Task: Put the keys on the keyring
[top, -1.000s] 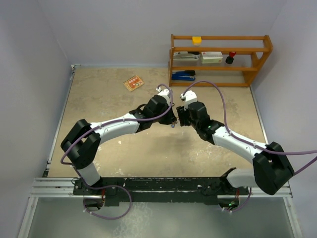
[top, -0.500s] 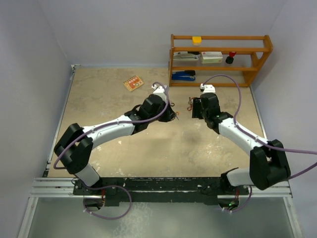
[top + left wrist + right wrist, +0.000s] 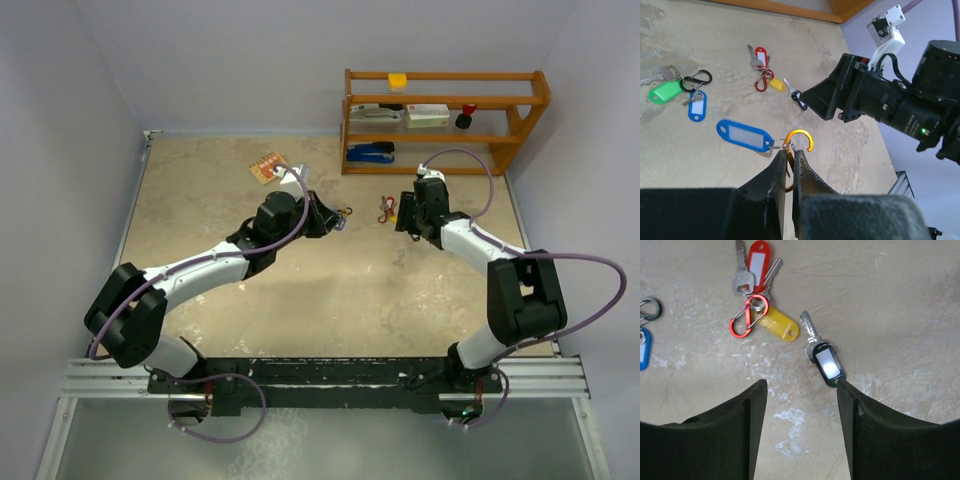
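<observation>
My left gripper is shut on an orange hook-shaped clip, the keyring as far as I can tell. A large blue tag hangs from the clip by a split ring. My right gripper stands open just above the table. A silver key with a black tag lies at its right fingertip. Farther on lies a red clip with a red-tagged key and a yellow tag. A green tag, a small blue tag and a black clip lie to the left.
A wooden shelf with a stapler and boxes stands at the back right, close behind the right gripper. An orange card lies at the back, near the left arm's wrist. White walls close in the table.
The two grippers, nearly touching mid-table a second ago, have drawn apart. The left went left and farther back with the clip. The right swung right and back, over the keys.
</observation>
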